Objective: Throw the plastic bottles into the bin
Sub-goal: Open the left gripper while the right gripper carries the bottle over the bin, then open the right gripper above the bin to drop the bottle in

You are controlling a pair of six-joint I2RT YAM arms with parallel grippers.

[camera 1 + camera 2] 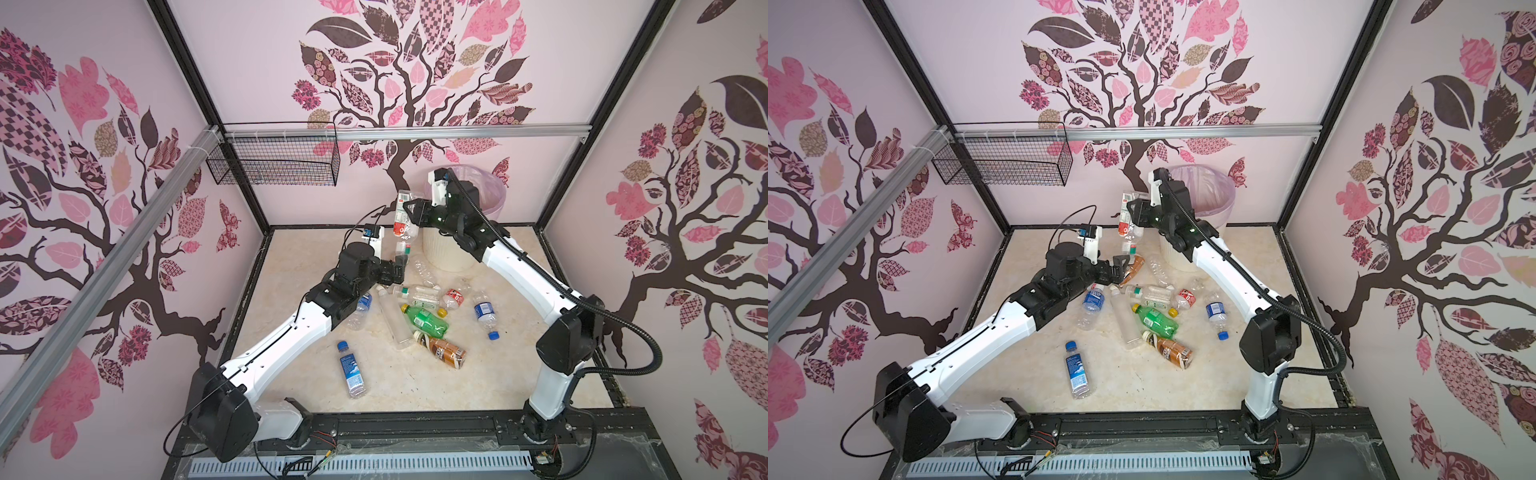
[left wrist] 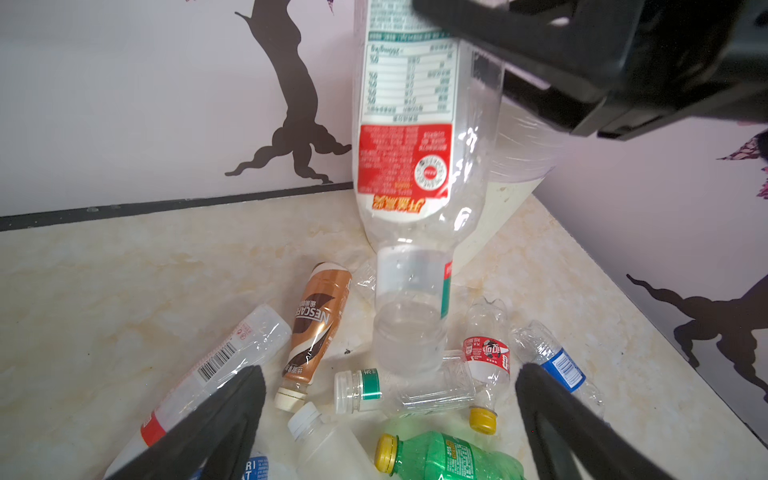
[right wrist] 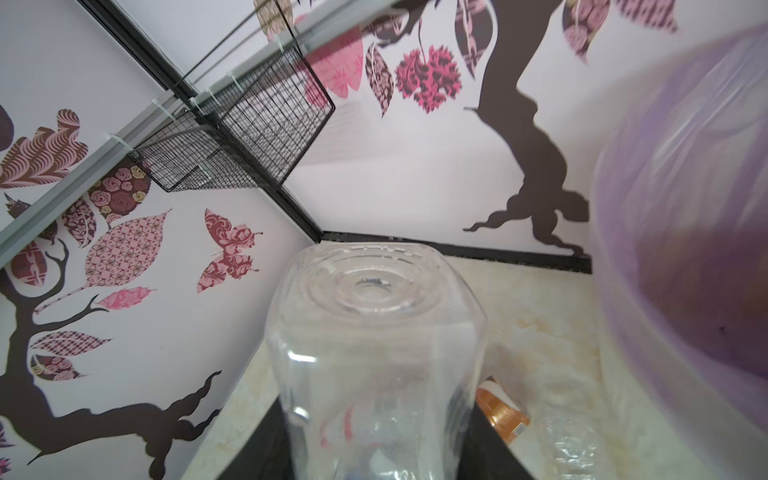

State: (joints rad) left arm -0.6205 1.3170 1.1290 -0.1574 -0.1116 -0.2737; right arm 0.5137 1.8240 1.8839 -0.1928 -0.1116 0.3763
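Aloft, right gripper (image 1: 415,212): closed on the body of a clear bottle, arm stretched toward the back of the cell.
Held bottle (image 1: 401,216): hangs cap down with its red-and-white label upside down, clear of the table and just beside the bin, outside its rim; the right wrist view looks along its see-through base (image 3: 374,316).
Left gripper (image 1: 397,266): jaws spread wide and holding nothing, high over the pile; in the left wrist view the two black fingers (image 2: 232,415) stand either side of the hanging cap, apart from it.
Bin (image 1: 444,257): cream and ribbed, standing at the back of the table (image 1: 415,390) by the rear wall, a pale pink liner folded over its rim.
Loose bottles: lying on their sides between the two arms, among them a green bottle (image 1: 426,320) with a yellow cap and a brown-labelled bottle (image 1: 444,352) touching it.
Blue-capped bottle (image 1: 351,372): alone, nearer the front edge.
Wire basket (image 1: 274,166): black, hung from the rear rail, well apart from the bin.
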